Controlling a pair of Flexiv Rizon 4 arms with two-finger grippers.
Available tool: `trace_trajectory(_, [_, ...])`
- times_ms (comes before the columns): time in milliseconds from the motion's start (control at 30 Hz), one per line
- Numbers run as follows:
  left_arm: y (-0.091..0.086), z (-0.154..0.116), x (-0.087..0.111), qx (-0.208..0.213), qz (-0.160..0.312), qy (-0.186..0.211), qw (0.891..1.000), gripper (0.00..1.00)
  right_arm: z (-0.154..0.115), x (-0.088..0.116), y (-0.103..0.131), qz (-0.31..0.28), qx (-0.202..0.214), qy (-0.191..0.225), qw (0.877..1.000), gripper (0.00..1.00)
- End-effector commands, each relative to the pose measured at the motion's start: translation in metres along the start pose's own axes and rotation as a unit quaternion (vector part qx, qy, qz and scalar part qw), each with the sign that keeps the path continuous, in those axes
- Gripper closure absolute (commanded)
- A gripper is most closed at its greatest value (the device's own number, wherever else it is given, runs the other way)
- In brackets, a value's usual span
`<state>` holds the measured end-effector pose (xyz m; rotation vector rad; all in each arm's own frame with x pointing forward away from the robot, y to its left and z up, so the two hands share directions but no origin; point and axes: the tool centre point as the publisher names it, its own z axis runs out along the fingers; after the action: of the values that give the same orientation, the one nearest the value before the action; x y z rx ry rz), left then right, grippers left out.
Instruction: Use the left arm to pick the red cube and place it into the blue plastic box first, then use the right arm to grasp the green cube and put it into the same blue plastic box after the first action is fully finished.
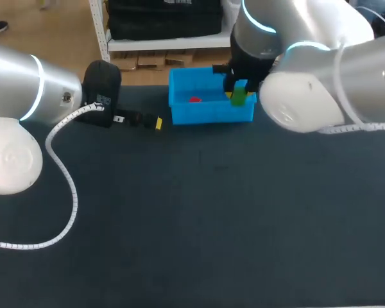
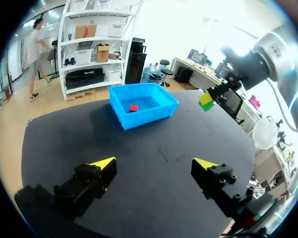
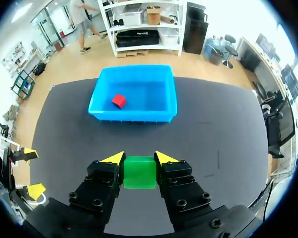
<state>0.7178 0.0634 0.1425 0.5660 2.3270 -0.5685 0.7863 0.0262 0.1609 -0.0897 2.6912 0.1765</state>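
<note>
The red cube [image 1: 194, 99] lies inside the blue plastic box [image 1: 179, 114] at the table's back; it also shows in the box in the left wrist view [image 2: 133, 108] and the right wrist view [image 3: 119, 101]. My right gripper [image 3: 139, 158] is shut on the green cube [image 3: 139, 172], held in the air on the near side of the box [image 3: 134, 114]; from the head view the green cube [image 1: 239, 96] overlaps the box's right end. My left gripper [image 2: 154, 162] stands open and holds nothing, well above the table left of the box [image 2: 126, 119], its yellow tip [image 1: 158, 123] near the box's left wall.
A white coiled cable [image 1: 67, 179] hangs from my left arm over the table's left part. Dark mat [image 1: 212, 212] covers the whole table in front of the box.
</note>
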Motion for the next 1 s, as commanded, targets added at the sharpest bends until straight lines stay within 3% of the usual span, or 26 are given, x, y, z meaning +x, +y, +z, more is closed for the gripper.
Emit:
trace_trajectory(33, [0.002,0.000,0.001,0.006,0.001,-0.003,1.000,0.00,-0.003,0.009,-0.002,0.000,-0.003,-0.049,0.999,1.00])
trace_trajectory(400, [0.002,0.000,0.001,0.006,0.001,-0.003,1.000,0.00,0.005,0.000,0.001,-0.014,-0.019,-0.074,0.997,1.00])
trace_trajectory(1000, [0.002,0.000,0.001,0.006,0.001,-0.003,1.000,0.00,0.055,-0.060,0.004,-0.025,-0.052,-0.103,0.993,1.00])
